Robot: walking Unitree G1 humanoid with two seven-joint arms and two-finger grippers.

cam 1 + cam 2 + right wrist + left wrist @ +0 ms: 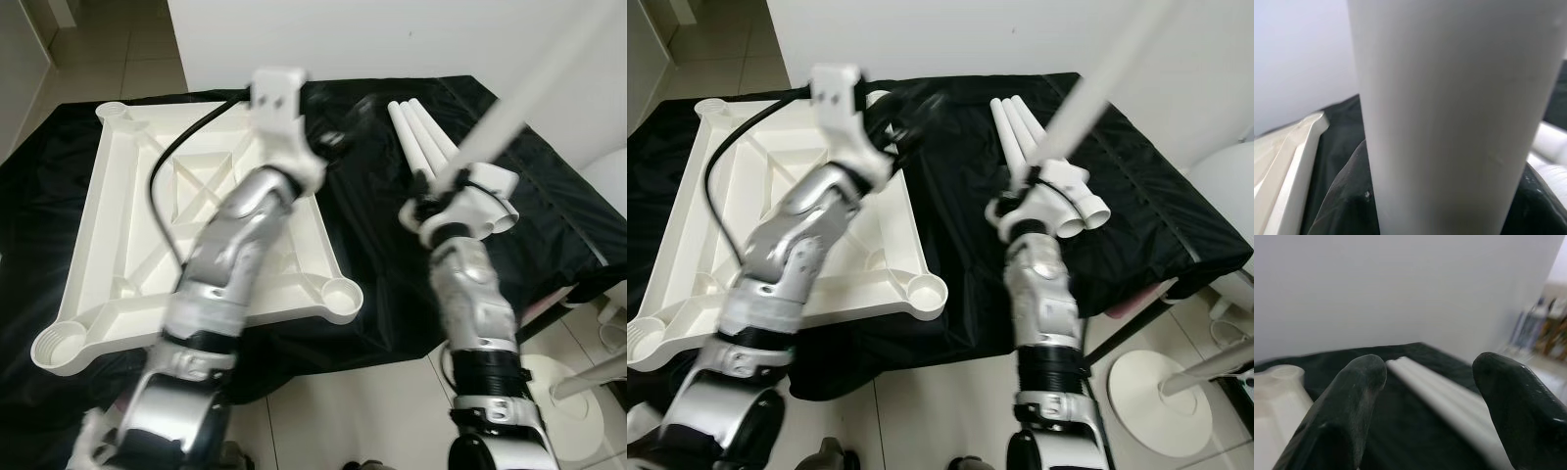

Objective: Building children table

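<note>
The white table top (118,225) lies upside down on a black cloth, with round leg sockets at its corners. My left gripper (343,132) hovers blurred over the cloth to the right of the top, open, its fingers (1347,401) spread with nothing between them. Three loose white legs (416,132) lie side by side on the cloth to its right. My right gripper (436,191) is shut on another white leg (529,88), which slants up and away to the right. In the right wrist view that leg (1454,112) stands close before the camera, with the table top's edge (1283,161) beside it.
The black cloth (392,284) covers a low surface against a white wall. A white pedestal stand (1161,392) sits on the tiled floor at the right, and a white rounded object (612,186) is by the cloth's right edge.
</note>
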